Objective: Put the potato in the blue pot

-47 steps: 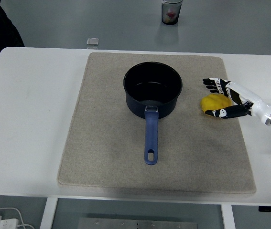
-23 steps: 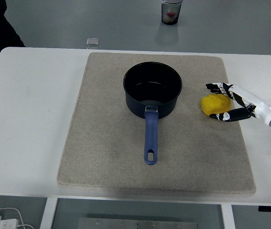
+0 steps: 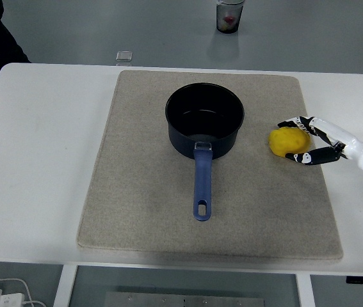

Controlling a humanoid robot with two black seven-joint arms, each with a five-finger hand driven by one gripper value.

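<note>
The lumpy yellow potato (image 3: 287, 142) lies on the beige felt mat (image 3: 136, 192), to the right of the dark blue metal pot with a blue handle (image 3: 204, 121). The black-and-white right hand (image 3: 310, 139) has its fingers spread around the potato's right side, touching it or nearly so; a firm grip cannot be made out. Its arm is cut off at the picture's edge.

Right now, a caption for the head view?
Right hand cups the yellow potato beside the empty blue pot on a beige mat.
</note>
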